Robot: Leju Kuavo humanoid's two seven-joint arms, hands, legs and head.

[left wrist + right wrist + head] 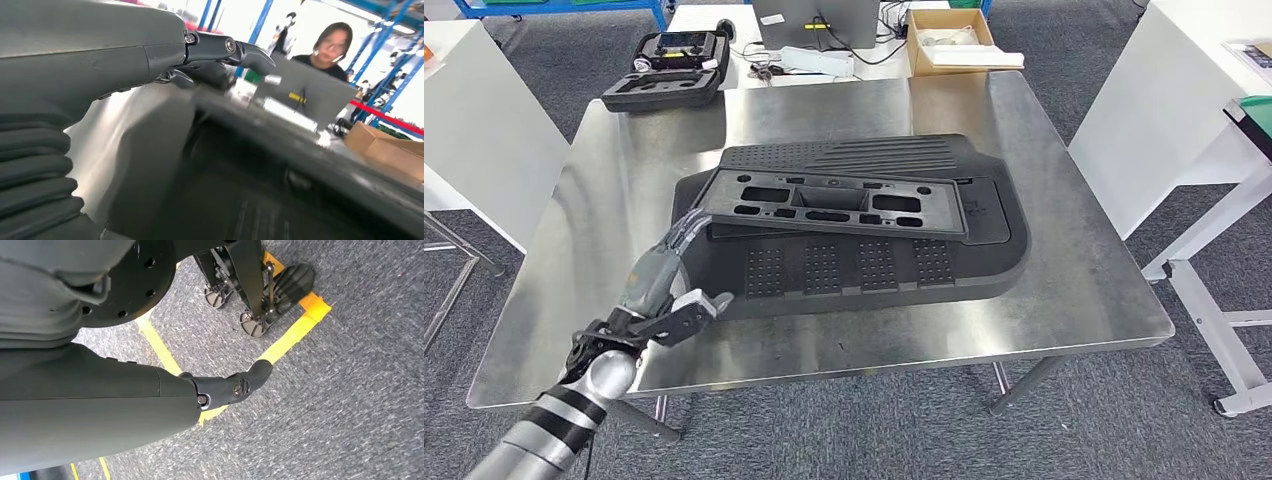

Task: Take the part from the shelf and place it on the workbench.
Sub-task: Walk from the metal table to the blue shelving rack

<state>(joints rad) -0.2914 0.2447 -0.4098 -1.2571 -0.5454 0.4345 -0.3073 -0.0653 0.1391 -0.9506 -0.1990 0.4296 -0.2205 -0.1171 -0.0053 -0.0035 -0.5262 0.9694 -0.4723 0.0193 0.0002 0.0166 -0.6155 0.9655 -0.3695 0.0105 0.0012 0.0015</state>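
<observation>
A black slotted frame part (844, 205) lies across a larger black ribbed panel (874, 270) on the steel workbench (1074, 290). My left hand (664, 275) reaches over the bench's front left. Its fingers (686, 232) are stretched to the frame's left end and its thumb (702, 308) is spread apart over the panel's edge, gripping nothing. The left wrist view shows that hand (100, 65) just above the dark part (250, 190). My right hand (100, 405) hangs over grey floor carpet, its thumb (235, 385) out, with nothing in it.
An open black case (669, 70) sits at the bench's back left corner. Behind it are a monitor (819, 20) and a cardboard box (949, 40). White tables stand at the left (474, 130) and right (1164, 110). A person (330, 50) sits beyond the bench.
</observation>
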